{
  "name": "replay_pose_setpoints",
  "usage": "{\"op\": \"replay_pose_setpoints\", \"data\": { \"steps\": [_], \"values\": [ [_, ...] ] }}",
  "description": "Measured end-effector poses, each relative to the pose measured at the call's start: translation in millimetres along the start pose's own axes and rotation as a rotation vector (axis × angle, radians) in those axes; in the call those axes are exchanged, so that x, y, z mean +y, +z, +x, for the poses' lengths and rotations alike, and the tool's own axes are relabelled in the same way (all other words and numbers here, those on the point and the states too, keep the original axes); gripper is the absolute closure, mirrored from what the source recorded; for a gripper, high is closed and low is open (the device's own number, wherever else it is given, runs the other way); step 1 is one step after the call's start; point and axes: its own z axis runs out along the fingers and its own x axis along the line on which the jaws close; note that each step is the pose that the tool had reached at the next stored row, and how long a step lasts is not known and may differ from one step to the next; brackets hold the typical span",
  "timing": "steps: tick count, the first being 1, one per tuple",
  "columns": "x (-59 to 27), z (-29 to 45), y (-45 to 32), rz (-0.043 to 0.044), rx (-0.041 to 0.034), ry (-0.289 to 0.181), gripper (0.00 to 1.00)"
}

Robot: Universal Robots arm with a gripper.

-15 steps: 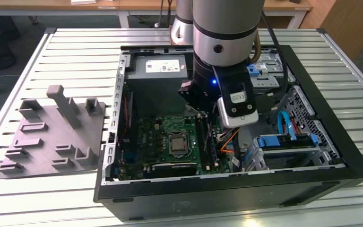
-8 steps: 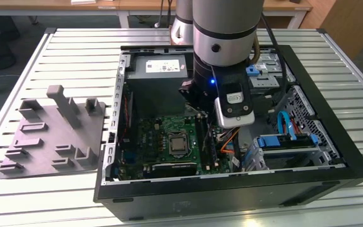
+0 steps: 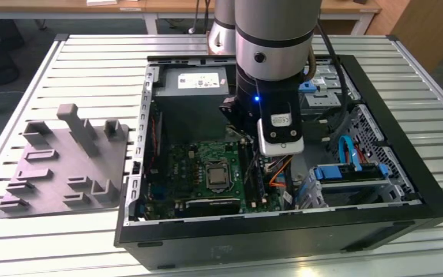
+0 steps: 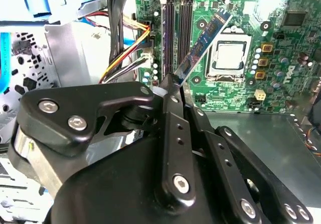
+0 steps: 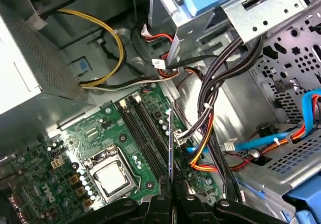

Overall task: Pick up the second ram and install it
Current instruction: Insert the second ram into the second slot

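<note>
My gripper [image 4: 173,81] is shut on the second ram [image 4: 203,40], a narrow blue-green strip with black chips, held by one end. In the second wrist view the strip slants over the green motherboard [image 4: 281,83], its far end near the processor socket [image 4: 229,56]. In the first wrist view the ram [image 5: 170,143] shows edge-on as a thin line rising from the gripper [image 5: 172,186], just beside the two long black memory slots [image 5: 145,128]. It is above the board, not seated in a slot. In the exterior view the arm [image 3: 276,69] reaches down into the open computer case [image 3: 406,173].
A bundle of black, yellow and red cables [image 5: 205,123] runs close beside the slots. The power supply [image 3: 194,86] and a metal drive cage [image 3: 352,179] with blue parts flank the board. A grey holder tray [image 3: 60,167] lies outside the case on the slatted table [image 3: 29,242].
</note>
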Motion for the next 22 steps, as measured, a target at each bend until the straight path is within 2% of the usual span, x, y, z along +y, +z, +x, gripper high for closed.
{"op": "replay_pose_setpoints", "data": {
  "steps": [22],
  "values": [
    [-0.2,0.2,2.6,-0.0275,0.0348,-0.39,0.86]
  ]
}}
